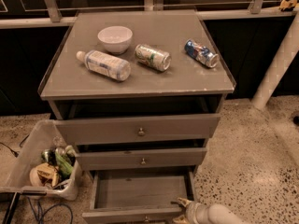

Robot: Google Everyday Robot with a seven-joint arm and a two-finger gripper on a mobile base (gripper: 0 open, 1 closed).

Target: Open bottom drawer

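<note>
The grey cabinet [135,85] has three drawers. The bottom drawer [138,192] stands pulled out, its plain grey inside open to view, and its slim front [131,215] runs along the lower edge of the picture. The middle drawer [142,158] and the top drawer [140,129] sit a little out, each with a small brass knob. My gripper [180,210] is at the bottom drawer's front right corner, low in the view, with the pale arm [217,215] trailing off to the lower right.
On the cabinet top lie a white bowl [115,38], a plastic bottle [104,65] on its side, a green can [153,57] and a blue can [201,53]. A clear bin [39,164] of rubbish stands on the floor at left. A white post [278,62] leans at right.
</note>
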